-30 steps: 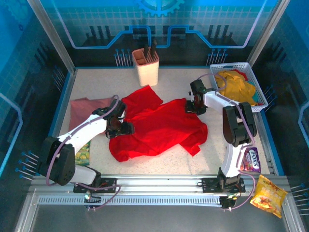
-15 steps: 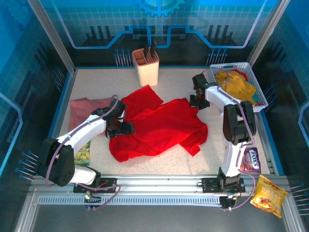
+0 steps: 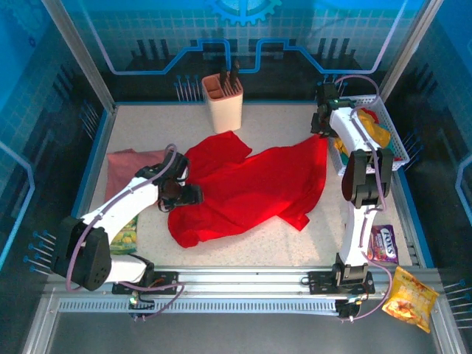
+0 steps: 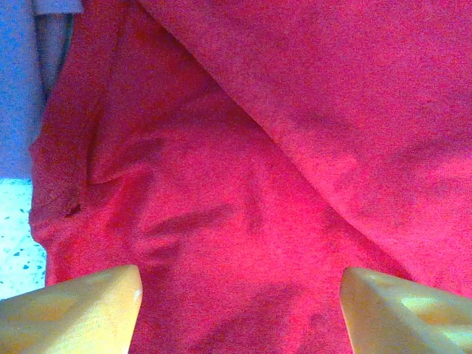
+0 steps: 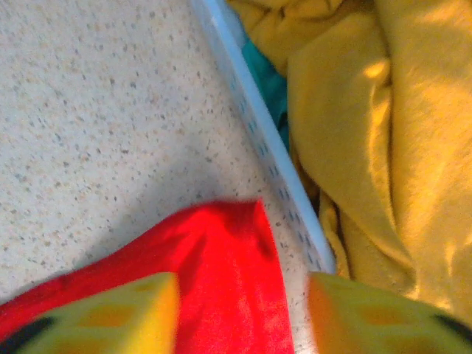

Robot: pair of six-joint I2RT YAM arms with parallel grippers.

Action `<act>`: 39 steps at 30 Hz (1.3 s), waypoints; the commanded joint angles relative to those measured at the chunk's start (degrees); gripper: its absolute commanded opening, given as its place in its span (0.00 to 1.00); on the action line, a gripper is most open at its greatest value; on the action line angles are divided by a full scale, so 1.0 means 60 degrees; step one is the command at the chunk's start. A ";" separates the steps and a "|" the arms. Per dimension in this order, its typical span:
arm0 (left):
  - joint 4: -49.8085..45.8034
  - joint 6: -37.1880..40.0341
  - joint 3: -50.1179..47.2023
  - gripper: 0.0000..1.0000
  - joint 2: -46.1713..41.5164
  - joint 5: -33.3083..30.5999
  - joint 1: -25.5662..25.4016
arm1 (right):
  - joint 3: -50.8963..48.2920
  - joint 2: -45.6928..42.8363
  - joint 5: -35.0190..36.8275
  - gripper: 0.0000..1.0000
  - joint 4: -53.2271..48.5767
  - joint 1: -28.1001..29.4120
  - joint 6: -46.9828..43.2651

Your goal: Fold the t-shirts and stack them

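On the table's [image 3: 251,247] left side a pink tee [image 3: 125,164] lies flat, partly under the left arm, with a green packet [image 3: 127,237] nearer the bases. Just right of it the left end effector [image 3: 181,195] sits low on the left part of the red tee [image 3: 243,188]. In its wrist view the two yellow fingers [image 4: 81,302] are spread wide, released, with wrinkled red cloth across the gap and a sliver of speckled table at the left edge.

The red tee covers the middle of the table. Its long axis runs on a diagonal, from the near-left corner by the left arm to the far-right corner by the basket [image 3: 397,146]. One sleeve-like flap points toward the back, at a beige block [image 3: 223,102] almost touching it; another points to the near right.

The far-right corner is drawn taut and raised to the right end effector [image 3: 322,127], which hangs at the basket's left wall. From the right wrist, a red point of cloth stands between the fingers [image 5: 110,313] and casts a shadow on the table. The end effector is half open and opening, letting it go.

Yellow tees [image 3: 366,125] are heaped in the basket, with teal cloth [image 5: 265,81] among them. A purple packet [image 3: 383,243] and an orange packet [image 3: 409,295] lie near the right arm's base.
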 commanded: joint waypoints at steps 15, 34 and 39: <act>-0.1687 -0.1535 -0.0875 0.73 -0.2079 0.0566 -0.0018 | -0.7683 -0.6231 -0.2413 0.90 0.1715 0.2521 0.0252; -0.1040 -0.5133 -0.3611 0.56 -0.4551 0.0822 -0.1676 | -1.3190 -1.1116 -0.1485 0.77 0.1014 0.5263 0.3523; -0.0948 -0.5680 -0.4068 0.46 -0.4800 0.0787 -0.2026 | -1.3689 -1.0812 -0.1664 0.69 0.1848 0.5348 0.3781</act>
